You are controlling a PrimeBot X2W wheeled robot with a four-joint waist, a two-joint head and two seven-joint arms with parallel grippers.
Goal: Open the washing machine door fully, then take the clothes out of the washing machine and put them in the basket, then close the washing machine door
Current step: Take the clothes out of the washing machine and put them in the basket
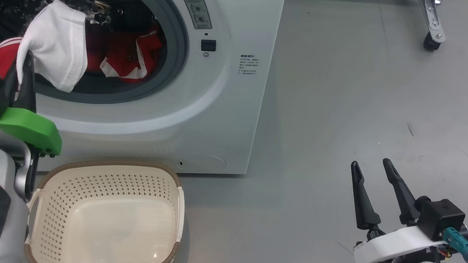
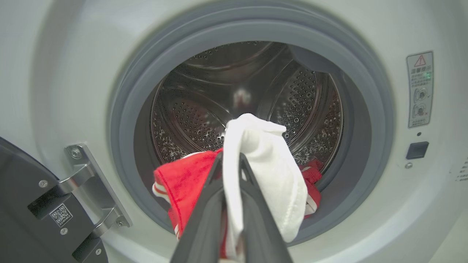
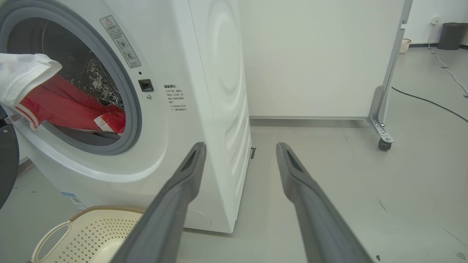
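The washing machine (image 1: 222, 81) stands with its round opening uncovered, and its black door (image 2: 25, 215) is swung aside at the lower left of the left wrist view. Red and white clothes (image 1: 54, 47) hang out over the grey rubber ring (image 2: 369, 146), with more red fabric (image 1: 129, 56) still inside the steel drum. My left gripper (image 2: 230, 164) is shut on the white part of the clothes (image 2: 267, 171) at the mouth of the opening. Below it on the floor sits the cream basket (image 1: 109, 219), with nothing in it. Off to the right, my right gripper (image 1: 370, 166) hovers open over the floor.
A white partition on a castor (image 3: 382, 144) stands behind and to the right of the machine. Grey floor (image 1: 378, 86) stretches to the right. A dark bin (image 3: 451, 34) and a cable (image 3: 431, 102) lie far off.
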